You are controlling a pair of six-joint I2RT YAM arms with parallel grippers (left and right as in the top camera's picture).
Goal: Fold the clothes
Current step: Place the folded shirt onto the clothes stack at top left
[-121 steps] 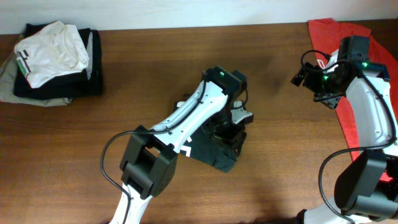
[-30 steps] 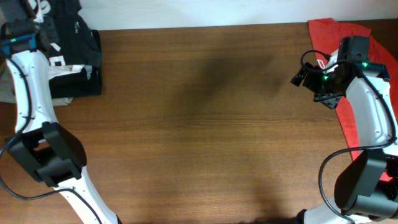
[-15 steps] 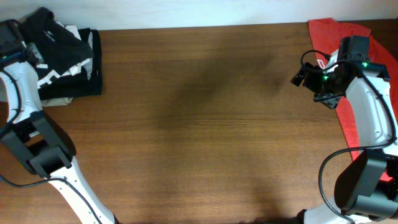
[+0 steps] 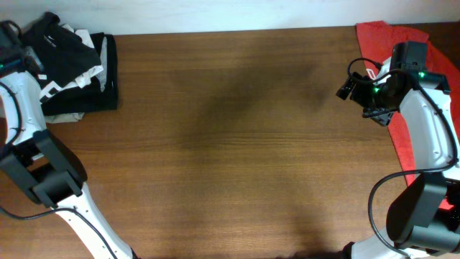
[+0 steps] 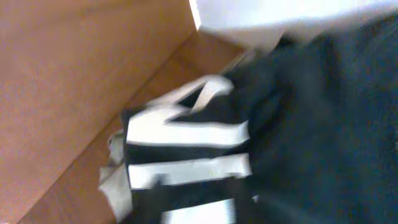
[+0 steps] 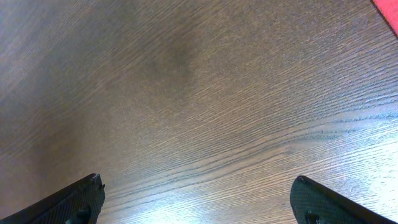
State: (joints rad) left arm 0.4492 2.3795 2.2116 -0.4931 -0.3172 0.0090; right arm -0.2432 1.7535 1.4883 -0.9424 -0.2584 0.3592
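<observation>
The black T-shirt (image 4: pixel 61 44) with white lettering lies crumpled on top of the clothes pile at the back left corner. In the left wrist view it (image 5: pixel 292 124) fills the right and lower middle of the frame, blurred, with its white letters (image 5: pixel 186 134) close to the camera. My left gripper (image 4: pixel 25 36) is at the shirt's left edge. Its fingers do not show clearly, so I cannot tell if it holds the fabric. My right gripper (image 4: pixel 352 90) hovers open and empty over bare wood, with both fingertips (image 6: pixel 84 196) wide apart in the right wrist view.
The pile of folded dark garments (image 4: pixel 90 101) under the shirt shows white edges. A pale cloth (image 4: pixel 6 108) lies at the far left. A red shirt (image 4: pixel 381 34) with a white print lies along the right edge under the right arm. The wooden table (image 4: pixel 230 144) spans the middle.
My left arm carried the black shirt from the table's middle to the back left pile. In the last half second it shifted only slightly. The right arm has not moved.
</observation>
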